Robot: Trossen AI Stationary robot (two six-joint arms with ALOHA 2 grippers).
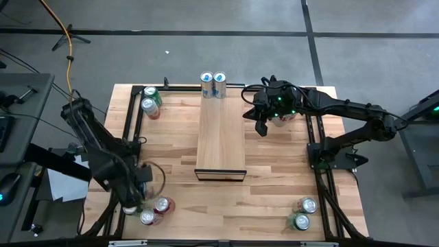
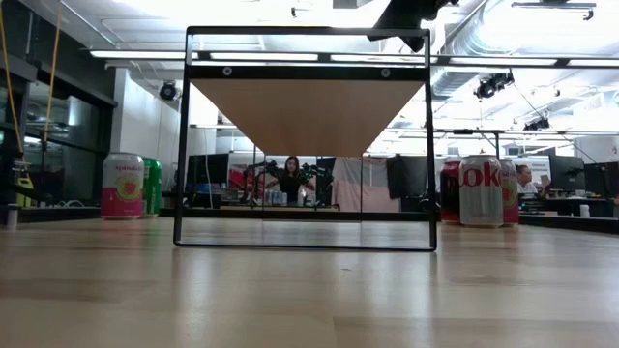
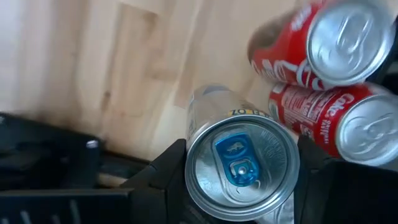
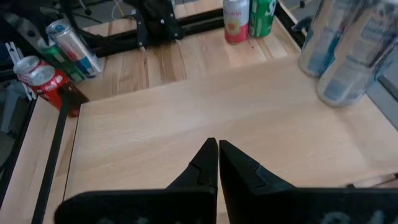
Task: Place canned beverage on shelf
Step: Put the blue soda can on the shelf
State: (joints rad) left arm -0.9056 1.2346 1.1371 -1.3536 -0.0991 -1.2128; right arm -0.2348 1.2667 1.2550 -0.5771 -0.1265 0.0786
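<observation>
1. Left gripper (image 3: pixel 239 180): fingers on both sides of a silver can (image 3: pixel 239 165) (blue tab), beside two red cans (image 3: pixel 323 81)
2. Right gripper (image 4: pixel 217 163): fingers clenched, empty, over the shelf (image 1: pixel 221 134) on the worktop (image 1: pixel 274 199)

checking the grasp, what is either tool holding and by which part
The left tool has its fingers on either side of the blue-tabbed can, near its top rim; a firm grip cannot be told. The right tool holds nothing.

Left tool (image 3: pixel 239 174) raised; right tool (image 4: pixel 217 152) closed.
</observation>
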